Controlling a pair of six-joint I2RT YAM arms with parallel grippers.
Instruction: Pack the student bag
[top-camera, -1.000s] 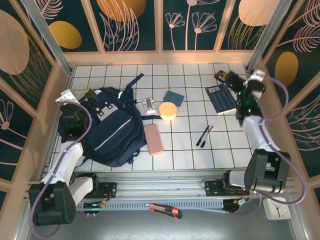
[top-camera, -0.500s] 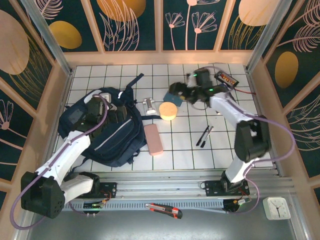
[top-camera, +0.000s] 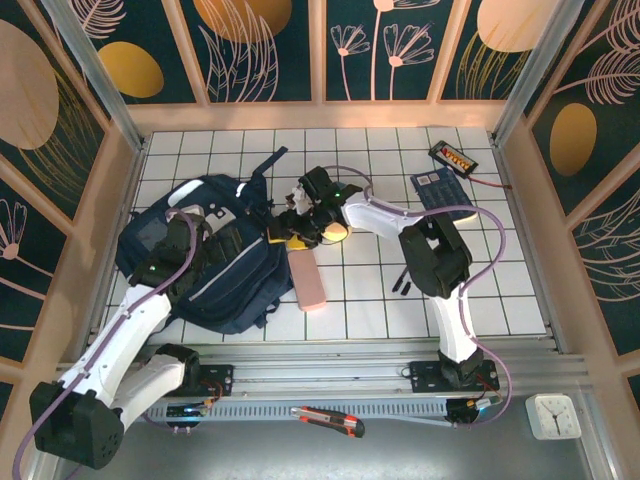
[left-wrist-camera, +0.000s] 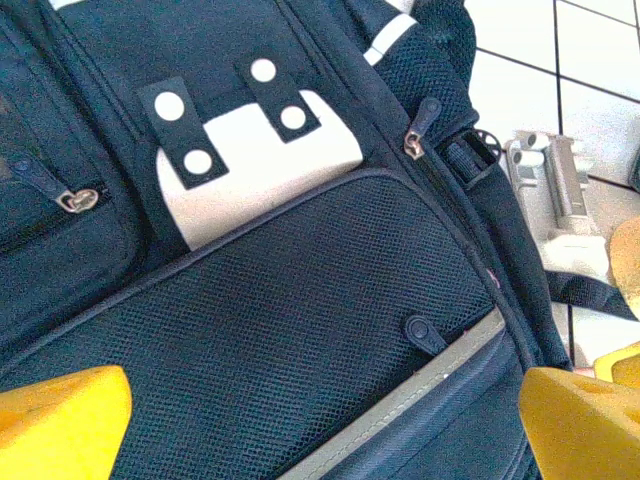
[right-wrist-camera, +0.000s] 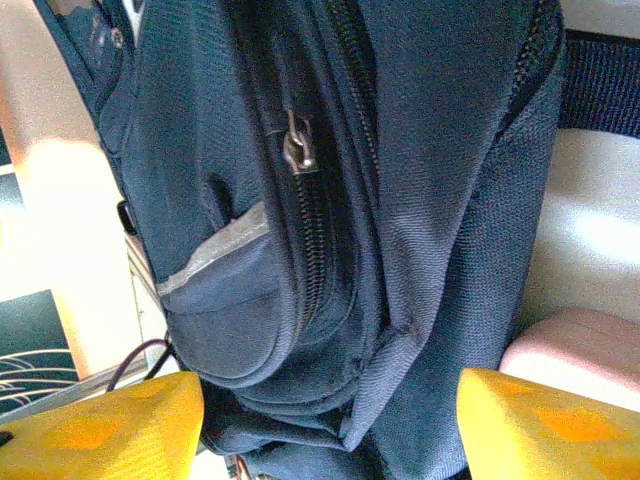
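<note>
The student bag (top-camera: 225, 275) is a big navy backpack lying flat on the left of the tiled table. My left gripper (top-camera: 200, 250) hovers over its front, open wide. In the left wrist view its yellow fingertips (left-wrist-camera: 60, 425) frame the mesh pocket (left-wrist-camera: 280, 300), with a white patch (left-wrist-camera: 265, 160) and a zip pull (left-wrist-camera: 418, 128) beyond. My right gripper (top-camera: 287, 235) is at the bag's right edge, open, with a fold of the bag's side (right-wrist-camera: 420, 250) between its yellow fingers (right-wrist-camera: 550, 425), which do not pinch it. A zip pull (right-wrist-camera: 297, 145) hangs just ahead.
A pink case (top-camera: 307, 278) lies beside the bag, close to the right gripper. An orange round object (top-camera: 338, 225) and a silver item (left-wrist-camera: 555, 180) sit near the bag's top right. A navy notebook (top-camera: 440, 195), a dark device (top-camera: 453, 155) and pens (top-camera: 400, 282) lie further right.
The right arm has swept from the far right across the table to the bag's right edge, its jaws narrowing a little. The left gripper has moved from the bag's left side onto its front.
</note>
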